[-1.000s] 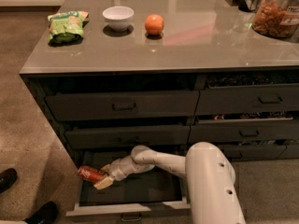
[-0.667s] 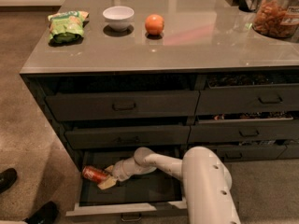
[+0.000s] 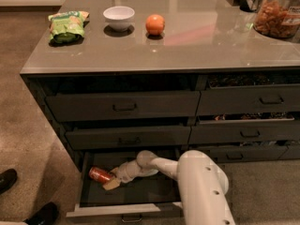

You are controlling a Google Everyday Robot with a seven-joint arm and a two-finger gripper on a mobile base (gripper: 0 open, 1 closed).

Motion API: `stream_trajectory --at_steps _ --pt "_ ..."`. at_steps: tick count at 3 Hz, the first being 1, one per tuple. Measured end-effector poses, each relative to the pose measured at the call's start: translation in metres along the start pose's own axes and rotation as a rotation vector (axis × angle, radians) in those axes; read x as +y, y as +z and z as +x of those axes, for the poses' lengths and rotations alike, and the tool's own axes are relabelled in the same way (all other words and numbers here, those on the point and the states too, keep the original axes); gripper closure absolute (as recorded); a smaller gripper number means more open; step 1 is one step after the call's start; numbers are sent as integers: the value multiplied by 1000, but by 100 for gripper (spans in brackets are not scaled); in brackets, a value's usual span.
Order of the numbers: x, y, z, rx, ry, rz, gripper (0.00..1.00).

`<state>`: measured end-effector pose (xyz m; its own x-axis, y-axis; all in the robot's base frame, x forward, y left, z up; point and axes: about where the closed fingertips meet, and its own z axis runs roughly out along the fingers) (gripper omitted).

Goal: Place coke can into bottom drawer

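The coke can point(image 3: 98, 174) is red and lies on its side inside the open bottom drawer point(image 3: 126, 209), at its left end. My gripper point(image 3: 112, 179) reaches down into the drawer from the right and is shut on the can's right end, with one tan finger point(image 3: 111, 185) showing just below it. The can is low over the drawer's dark floor. My white arm point(image 3: 201, 182) hides the drawer's right part.
The counter top holds a green chip bag point(image 3: 66, 25), a white bowl point(image 3: 118, 17), an orange point(image 3: 155, 24) and a jar of snacks point(image 3: 279, 14). Closed drawers point(image 3: 123, 106) sit above the open one. Black shoes point(image 3: 8, 179) stand at the lower left.
The gripper and can have shifted slightly to the right and deeper into the drawer. The arm's body has moved a little left.
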<state>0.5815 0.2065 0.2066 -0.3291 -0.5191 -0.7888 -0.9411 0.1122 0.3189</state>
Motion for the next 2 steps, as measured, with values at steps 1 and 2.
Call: stream_trajectory --at_steps 1,2 --pt "-19 12 17 55 20 47 100" --pt "-36 19 32 84 37 86 100"
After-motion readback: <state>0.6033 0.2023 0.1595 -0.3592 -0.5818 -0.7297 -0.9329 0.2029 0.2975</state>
